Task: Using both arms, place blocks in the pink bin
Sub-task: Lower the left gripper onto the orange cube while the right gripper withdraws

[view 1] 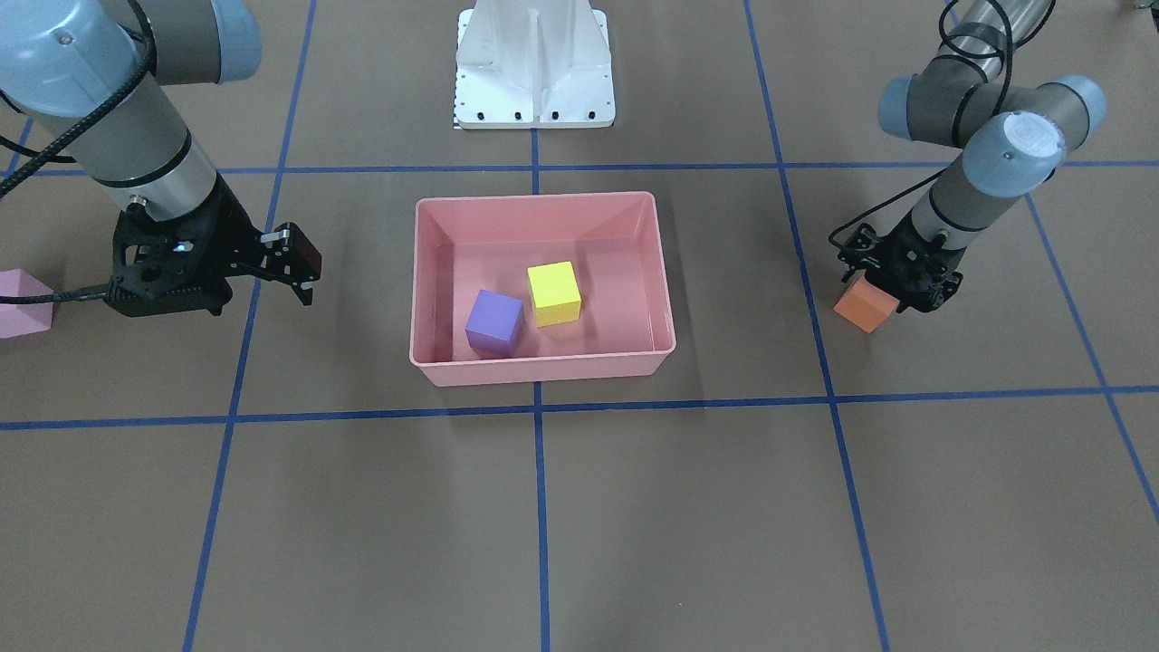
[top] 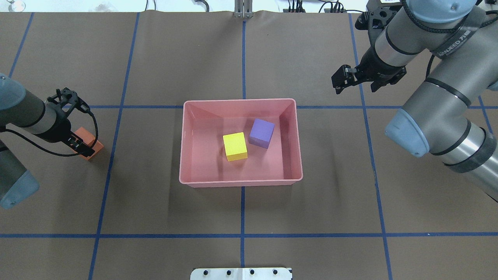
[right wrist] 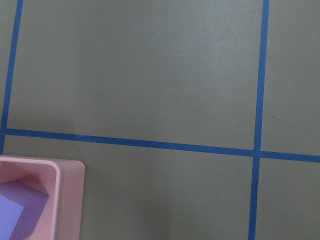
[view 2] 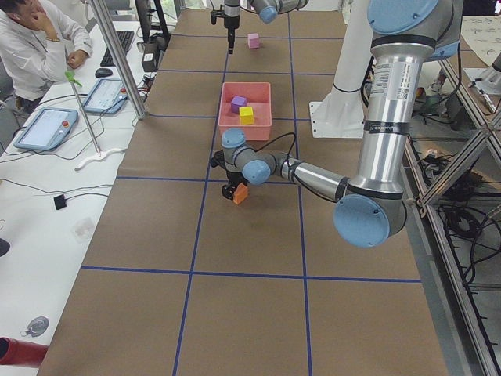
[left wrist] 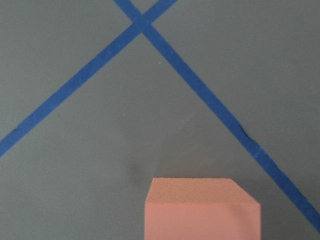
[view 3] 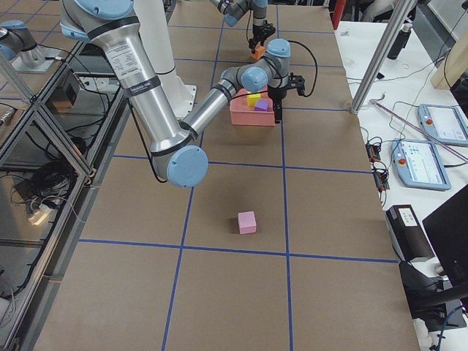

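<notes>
Two blocks in the bin, two out on the desk.
We see the yellow block and purple block side by side inside the pink bin, mid-desk. The left gripper is closing on the orange block, far left. The right gripper hovers with its fingers apart. The light pink block lies well off to the right.

Pink bin corner lower left, purple block inside, blue tape lines crossing on table

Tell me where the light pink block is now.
The light pink block lies on the table at the front-facing view's left edge, beyond the right gripper, well outside the pink bin.
</notes>
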Robot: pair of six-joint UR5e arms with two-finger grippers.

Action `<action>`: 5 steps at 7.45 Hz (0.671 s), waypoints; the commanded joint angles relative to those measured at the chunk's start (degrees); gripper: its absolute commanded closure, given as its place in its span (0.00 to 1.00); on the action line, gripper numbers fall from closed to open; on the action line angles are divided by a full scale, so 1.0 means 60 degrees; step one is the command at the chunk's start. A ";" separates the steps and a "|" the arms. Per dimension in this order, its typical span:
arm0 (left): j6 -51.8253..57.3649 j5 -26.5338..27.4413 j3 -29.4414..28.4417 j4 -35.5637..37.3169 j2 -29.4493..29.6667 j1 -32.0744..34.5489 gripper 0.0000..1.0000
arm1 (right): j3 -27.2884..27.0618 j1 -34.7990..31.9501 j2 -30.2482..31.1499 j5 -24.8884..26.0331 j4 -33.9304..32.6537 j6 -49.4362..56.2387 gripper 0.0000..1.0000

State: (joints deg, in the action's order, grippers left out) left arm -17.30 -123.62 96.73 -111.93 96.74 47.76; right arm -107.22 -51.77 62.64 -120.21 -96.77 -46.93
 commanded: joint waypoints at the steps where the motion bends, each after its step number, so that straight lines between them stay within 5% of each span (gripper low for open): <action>1: -0.0500 -0.0738 0.0107 0.0036 0.0108 0.0008 1.00 | 0.0027 0.0000 0.0121 -0.0003 0.0015 0.0203 0.00; 4: -0.0950 -0.2229 0.0736 0.0662 0.0499 0.0708 1.00 | -0.0060 -0.0524 0.0646 -0.0077 0.0015 0.1488 0.00; 5: -0.2535 -0.2495 0.1391 0.0971 0.0692 0.0784 1.00 | -0.0060 -0.0904 0.1070 -0.0352 0.0015 0.2350 0.00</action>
State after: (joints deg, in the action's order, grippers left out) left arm -24.27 -135.80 101.35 -108.53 99.21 51.05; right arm -107.41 -54.69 66.30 -120.98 -96.67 -38.43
